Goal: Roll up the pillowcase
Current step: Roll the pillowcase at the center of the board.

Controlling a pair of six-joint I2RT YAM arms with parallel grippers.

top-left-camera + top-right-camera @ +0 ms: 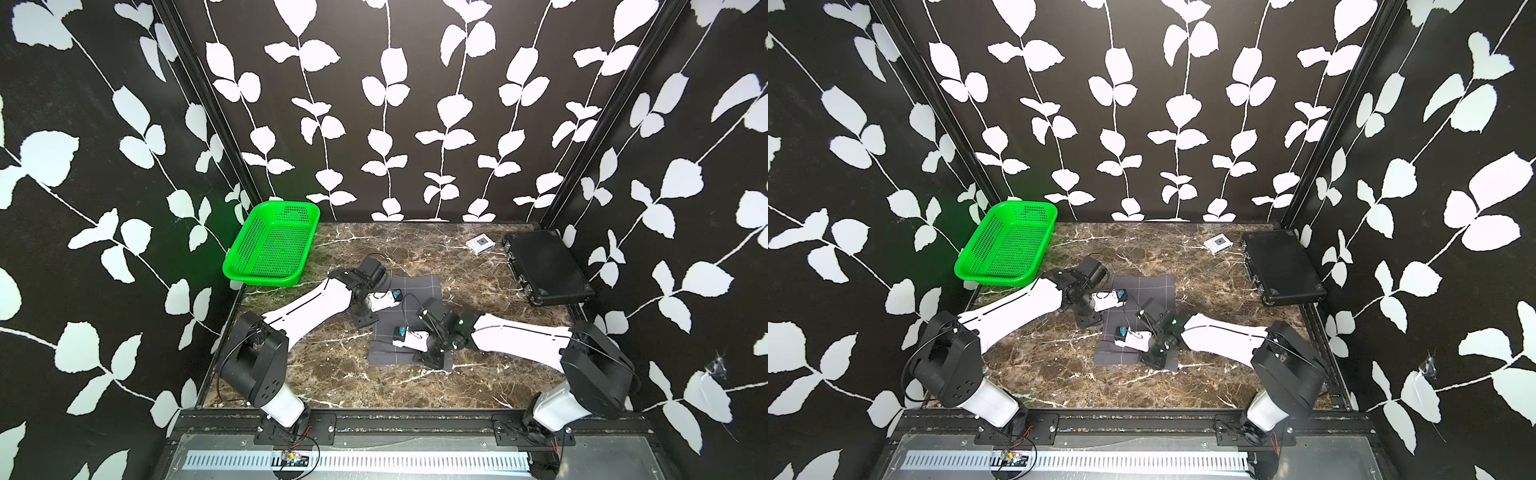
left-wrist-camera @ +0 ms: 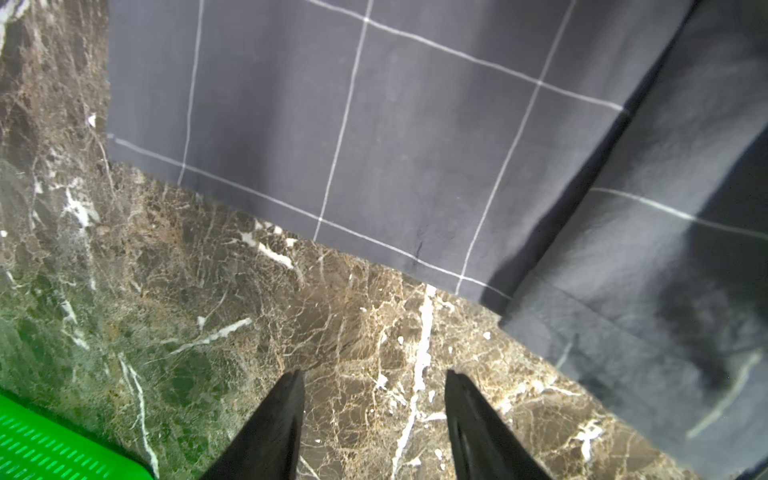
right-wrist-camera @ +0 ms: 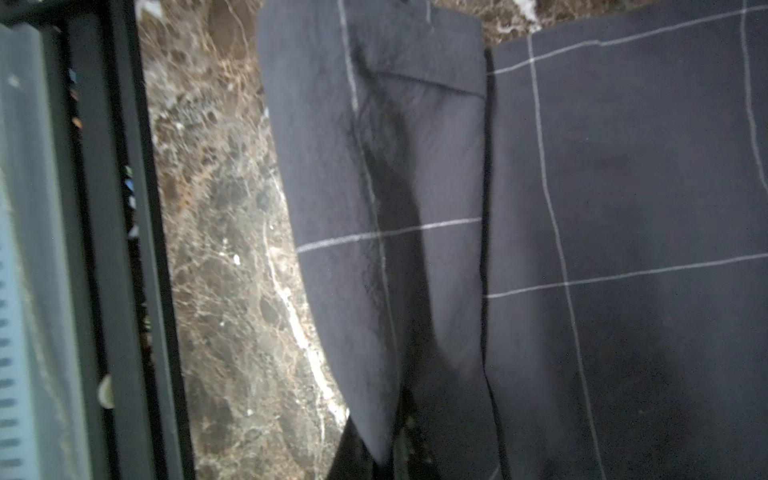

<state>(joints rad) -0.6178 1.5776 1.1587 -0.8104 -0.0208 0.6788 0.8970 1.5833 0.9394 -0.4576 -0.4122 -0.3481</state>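
Observation:
The pillowcase (image 1: 419, 286) (image 1: 1150, 286) lies flat mid-table, dark grey with thin white grid lines. My left gripper (image 1: 365, 319) (image 1: 1088, 320) stands beside its left edge. In the left wrist view its jaws (image 2: 374, 374) are open over bare marble, with the pillowcase (image 2: 332, 124) just beyond them. My right gripper (image 1: 434, 360) (image 1: 1156, 359) is at the middle of the cloth's near edge. In the right wrist view it (image 3: 390, 453) is shut on a raised fold of the pillowcase (image 3: 623, 208), and the fabric hides the fingertips. That near strip (image 3: 374, 166) stands up off the rest.
A green mesh basket (image 1: 270, 245) (image 2: 41, 449) sits at the back left. A rigid black case (image 1: 546, 266) lies at the back right, with a small white box (image 1: 480, 244) beside it. The table's black front rail (image 3: 116, 249) runs close to the cloth's near edge.

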